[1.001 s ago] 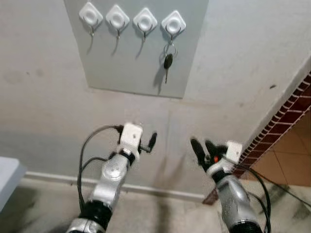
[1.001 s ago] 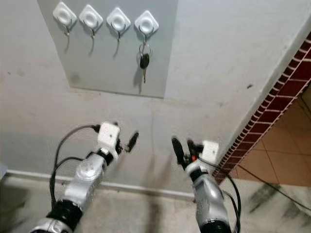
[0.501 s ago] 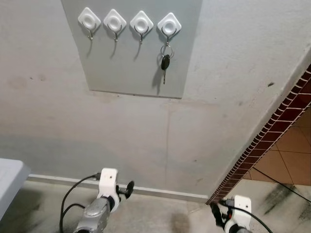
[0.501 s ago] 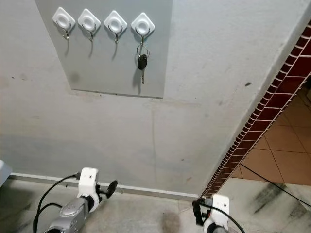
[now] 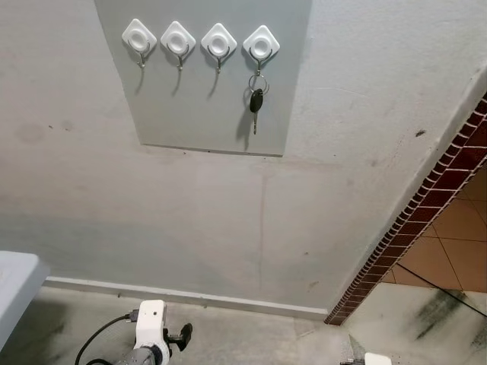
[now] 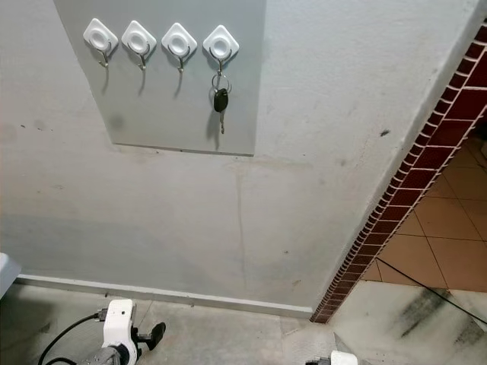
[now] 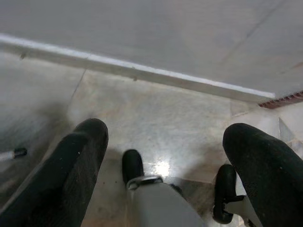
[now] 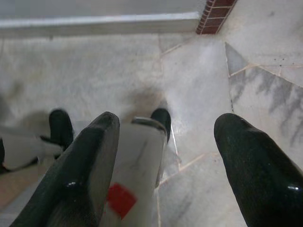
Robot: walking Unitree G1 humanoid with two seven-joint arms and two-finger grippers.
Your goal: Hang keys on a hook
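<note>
Left eye view: a pale plaster wall (image 5: pixel 365 152) is seen from above, bordered at the right by a slanting edge of red brick (image 5: pixel 426 205) and at its foot by a white skirting board (image 5: pixel 190 295) above a marbled floor (image 5: pixel 251 334). A grey panel (image 5: pixel 205 99) is fixed high on the wall, and four white diamond-shaped hooks (image 5: pixel 179 38) are set in a row along its top. The keys (image 5: pixel 256 99), a black-headed key on a ring, are hung from the rightmost hook (image 5: pixel 261 46), clear of the other three, which are bare. The left gripper (image 7: pixel 165 161) is held low near the floor with its black fingers spread wide and nothing between them; the right gripper (image 8: pixel 165 156) is likewise held low, wide and unloaded. The task is judged complete as things stand. Little is left to go wrong: the ring could be shaken off only if the wall or panel were knocked by the robot in turning away, or if an adhesive hook gave under the weight.
</note>
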